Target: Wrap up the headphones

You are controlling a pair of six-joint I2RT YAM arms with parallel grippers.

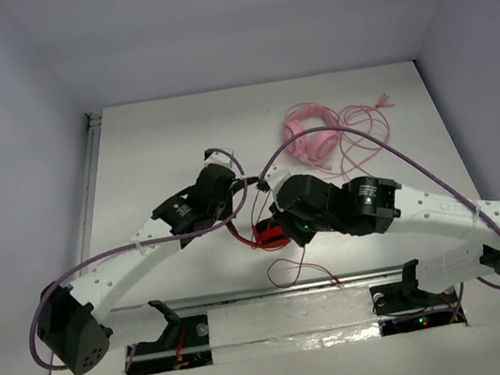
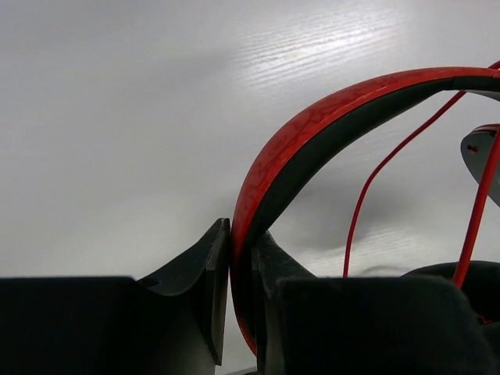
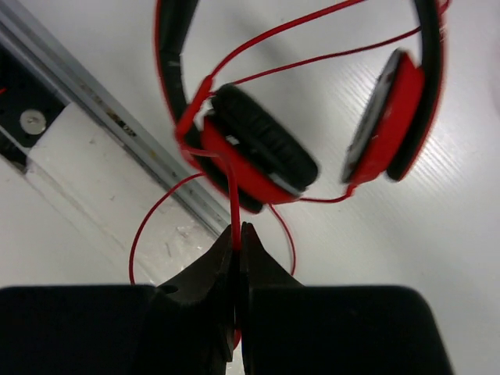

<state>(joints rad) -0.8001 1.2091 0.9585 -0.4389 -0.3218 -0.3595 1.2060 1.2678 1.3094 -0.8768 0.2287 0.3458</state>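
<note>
Though apart, pink headphones [image 1: 311, 142] beyond red headphones [image 1: 267, 236].

**Cameras on the headphones [image 1: 272, 233]**

The top camera is looking down from high above them, far off. The left wrist camera is sitting tight against the headband [image 2: 312, 129]; the right wrist camera is hovering close above the ear cups [image 3: 258, 152]. All three are sharing them.

Soft, even light is falling from above onto the white matte counter [image 1: 156, 136], leaving only faint grey shadows; the overhead view is looking bright and sharp. At the left wrist, pale glare is spreading across the counter's upper right, and the black left hand [image 2: 242, 234] is appearing blurred. At the right wrist, the red over-ear headphones with black pads [image 3: 258, 156] are looking slightly smeared.
</note>
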